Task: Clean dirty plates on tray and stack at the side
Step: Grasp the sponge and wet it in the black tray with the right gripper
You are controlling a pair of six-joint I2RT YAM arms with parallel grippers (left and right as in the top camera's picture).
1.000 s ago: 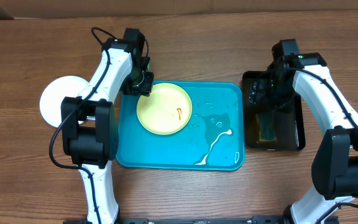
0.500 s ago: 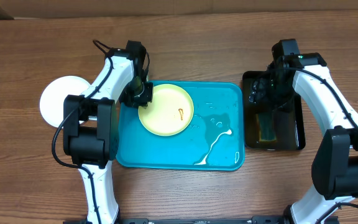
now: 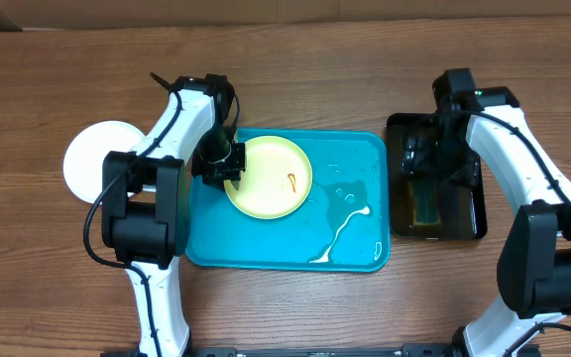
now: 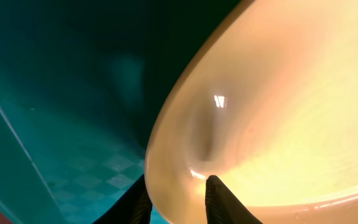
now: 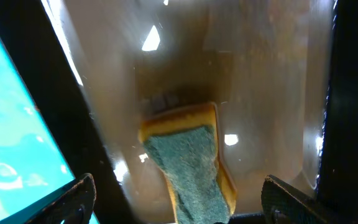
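The left hand (image 4: 179,200) is closing on the rim of the yellow plate (image 3: 266,188) on the tray (image 3: 266,246). It should hold steady (the smear (image 3: 291,179) shows) while the right hand (image 5: 185,205), spread wide, fetches the sponge (image 5: 185,162).

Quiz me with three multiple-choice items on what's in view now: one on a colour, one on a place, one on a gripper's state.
1. The plate on the tray is: A white; B pale yellow-green; C black.
2. The sponge lies: A on the tray; B in the black basin; C on the floor.
3. The right gripper is: A shut on the sponge; B shut on a plate; C open.
Answers: 1 B, the overhead view shows its tint. 2 B, dark basin walls surround it. 3 C, its fingers stand wide apart above the sponge.
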